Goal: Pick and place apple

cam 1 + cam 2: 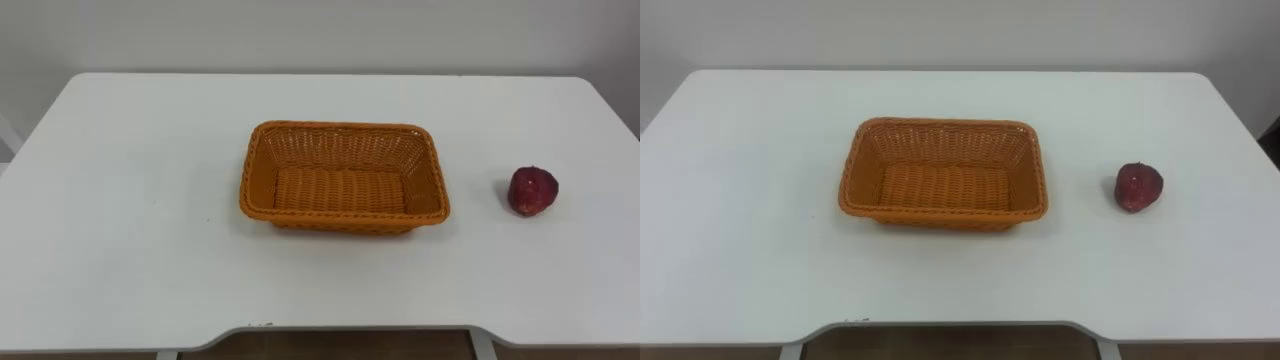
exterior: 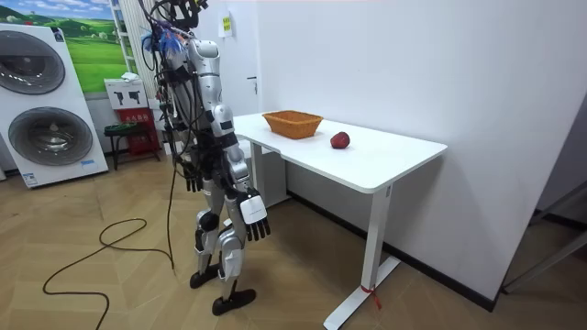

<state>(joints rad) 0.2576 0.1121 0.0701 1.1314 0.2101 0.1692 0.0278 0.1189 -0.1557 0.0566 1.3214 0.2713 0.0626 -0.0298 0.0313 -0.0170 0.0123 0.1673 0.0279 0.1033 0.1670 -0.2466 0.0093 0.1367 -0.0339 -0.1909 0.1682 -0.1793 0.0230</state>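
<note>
The pick has not begun. On the white counter (image 1: pixel 120 200) the empty wicker basket (image 1: pixel 340 150) sits in the middle, and the apple (image 1: pixel 533 191) lies well apart to its right, untouched. Next, I judge, the right hand must rise and curl round the apple. The room view adds the hands — the left hand (image 2: pixel 193 174) hangs at the robot's side, and I cannot tell its state; the right hand (image 2: pixel 256 209) hangs below the counter's edge, fingers loosely straight, empty.

no legible text, small label (image 2: pixel 30 174) on washing machine (image 2: pixel 48 137), unreadable
</note>
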